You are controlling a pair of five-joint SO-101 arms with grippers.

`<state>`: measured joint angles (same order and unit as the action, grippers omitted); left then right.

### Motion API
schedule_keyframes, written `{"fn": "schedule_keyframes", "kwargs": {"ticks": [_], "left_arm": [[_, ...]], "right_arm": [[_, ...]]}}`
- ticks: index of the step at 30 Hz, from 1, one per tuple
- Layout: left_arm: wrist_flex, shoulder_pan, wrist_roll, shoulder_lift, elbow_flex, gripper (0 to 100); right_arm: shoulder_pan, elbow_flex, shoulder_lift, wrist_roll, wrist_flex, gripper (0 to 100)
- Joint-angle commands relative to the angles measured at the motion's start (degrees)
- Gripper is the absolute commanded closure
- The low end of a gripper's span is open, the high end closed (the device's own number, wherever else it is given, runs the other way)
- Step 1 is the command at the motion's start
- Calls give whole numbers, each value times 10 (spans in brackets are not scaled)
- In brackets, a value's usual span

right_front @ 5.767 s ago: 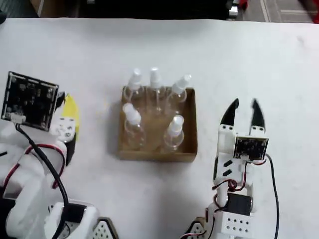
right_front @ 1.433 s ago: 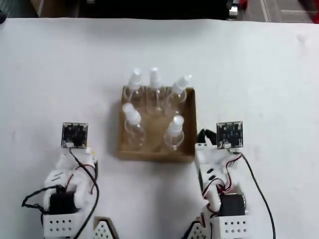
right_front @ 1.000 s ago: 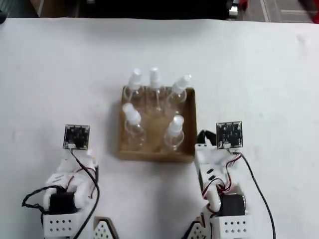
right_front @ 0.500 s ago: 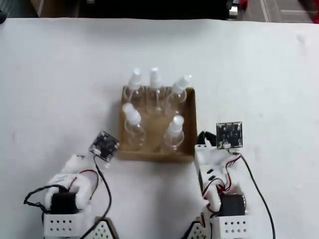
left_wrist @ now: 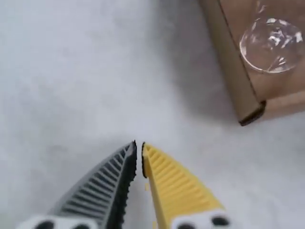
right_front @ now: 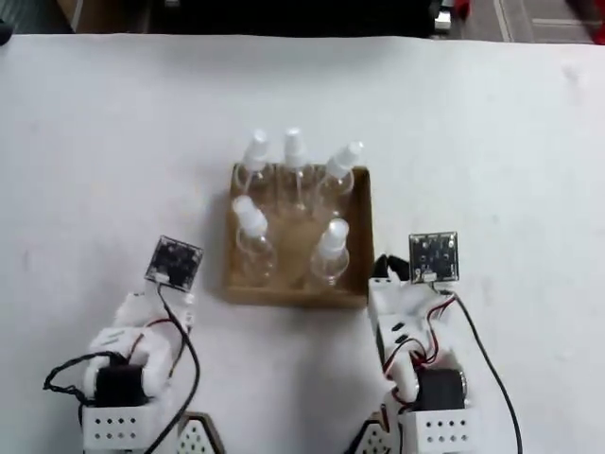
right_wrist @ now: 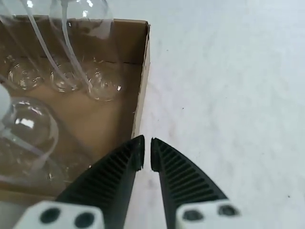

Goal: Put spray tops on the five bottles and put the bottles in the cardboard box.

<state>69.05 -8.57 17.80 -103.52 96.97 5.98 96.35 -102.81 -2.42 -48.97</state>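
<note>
Grey-and-yellow left gripper [left_wrist: 138, 145] pinched closed, black right gripper [right_wrist: 147, 143] closed too, brown cardboard box [right_wrist: 143, 71] just beside its tips, five clear spray-topped plastic bottles [right_front: 253, 236] stood inside

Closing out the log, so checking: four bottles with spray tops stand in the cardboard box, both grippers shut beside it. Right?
Not four: the high view shows five bottles with spray tops standing in the cardboard box. The left gripper and right gripper are shut beside it, as you said.
</note>
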Motion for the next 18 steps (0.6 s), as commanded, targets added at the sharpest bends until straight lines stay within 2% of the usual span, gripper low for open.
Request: {"fn": "schedule_keyframes", "kwargs": {"ticks": [1, 12, 16, 18], "left_arm": [[-17, -6, -11, -4, -6, 976], [-35, -5, -14, -4, 0, 976], [-28, -6, -11, -4, 0, 976], [11, -7, -14, -4, 0, 976]], "right_arm": [[6, 5, -2, 0, -1, 981], [1, 5, 0, 0, -5, 981], [-19, 5, -3, 0, -78, 981], [-29, 5, -3, 0, -98, 981]]}}
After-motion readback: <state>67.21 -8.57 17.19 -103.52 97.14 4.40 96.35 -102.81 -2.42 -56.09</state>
